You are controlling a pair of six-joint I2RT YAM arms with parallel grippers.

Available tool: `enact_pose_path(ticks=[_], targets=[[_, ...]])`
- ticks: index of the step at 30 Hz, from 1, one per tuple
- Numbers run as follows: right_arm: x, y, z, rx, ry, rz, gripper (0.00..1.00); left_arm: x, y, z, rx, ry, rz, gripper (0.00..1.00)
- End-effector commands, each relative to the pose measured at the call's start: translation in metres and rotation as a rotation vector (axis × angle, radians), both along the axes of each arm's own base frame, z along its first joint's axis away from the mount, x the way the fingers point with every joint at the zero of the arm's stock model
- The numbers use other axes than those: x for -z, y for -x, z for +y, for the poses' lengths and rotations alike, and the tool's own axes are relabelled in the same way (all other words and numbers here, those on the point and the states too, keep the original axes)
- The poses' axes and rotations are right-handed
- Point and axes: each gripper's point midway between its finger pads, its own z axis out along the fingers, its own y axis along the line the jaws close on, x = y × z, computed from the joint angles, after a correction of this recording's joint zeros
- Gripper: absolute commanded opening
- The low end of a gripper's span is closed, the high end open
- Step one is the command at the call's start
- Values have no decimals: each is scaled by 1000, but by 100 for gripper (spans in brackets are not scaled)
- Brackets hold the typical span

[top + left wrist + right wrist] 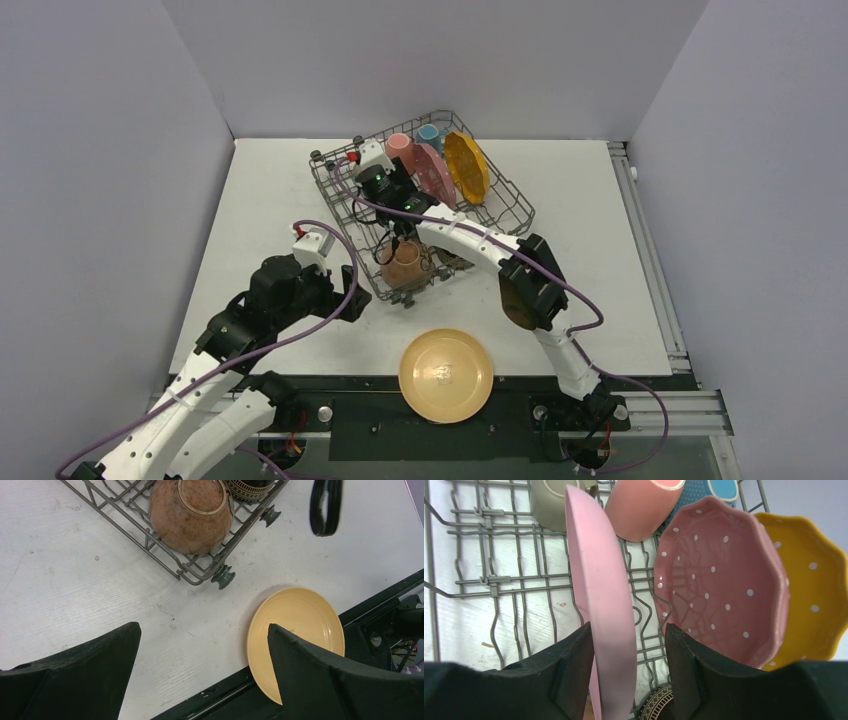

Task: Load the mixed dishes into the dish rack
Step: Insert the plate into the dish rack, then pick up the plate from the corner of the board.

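At 12 o'clock, plain pink plate point(604, 595) on edge in dish rack point(491, 580).
Right gripper point(629, 630) jaws apart astride it; left gripper point(204, 627) jaws wide apart.

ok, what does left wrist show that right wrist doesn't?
Left wrist only: terracotta bowl in the dish rack corner, yellow plate on the table. Right wrist only: plain pink plate between the fingers of the right gripper, dotted pink plate, orange-yellow plate, pink cup. Both: dish rack wires, dark patterned bowl.
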Motion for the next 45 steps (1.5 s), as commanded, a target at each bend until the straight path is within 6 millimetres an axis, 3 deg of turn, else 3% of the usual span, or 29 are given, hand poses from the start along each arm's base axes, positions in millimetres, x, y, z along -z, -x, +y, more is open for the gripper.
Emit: enact_pose_path(ticks=[1, 9, 10, 11, 12, 14, 23, 31, 36, 43, 45], targets=[[-93, 13, 3, -15, -197, -98, 49, -13, -5, -2, 3, 25, -50, 96], [-132, 68, -8, -109, -326, -75, 52, -10, -4, -8, 21, 40, -27, 96], [-136, 79, -15, -120, -357, -63, 52, -9, -3, -11, 24, 48, -16, 96], [-120, 87, -20, -122, -345, -32, 52, -6, -2, -13, 26, 47, -1, 96], [-135, 97, -25, -135, -402, -36, 52, -5, 0, -16, 33, 52, 13, 96], [-132, 116, -41, -139, -431, -14, 52, 0, 3, -21, 33, 58, 46, 96], [-93, 197, -116, -136, -490, 88, 53, 35, 25, -42, 17, 147, 217, 96], [-52, 248, -165, -104, -532, 191, 53, 79, 65, -75, 12, 79, 335, 96], [-27, 270, -184, -81, -565, 234, 53, 109, 84, -89, -7, 66, 405, 96], [-15, 284, -205, -36, -618, 246, 50, 136, 99, -111, 10, 74, 459, 99], [-10, 288, -208, -25, -625, 256, 49, 142, 101, -116, 16, 71, 471, 90]])
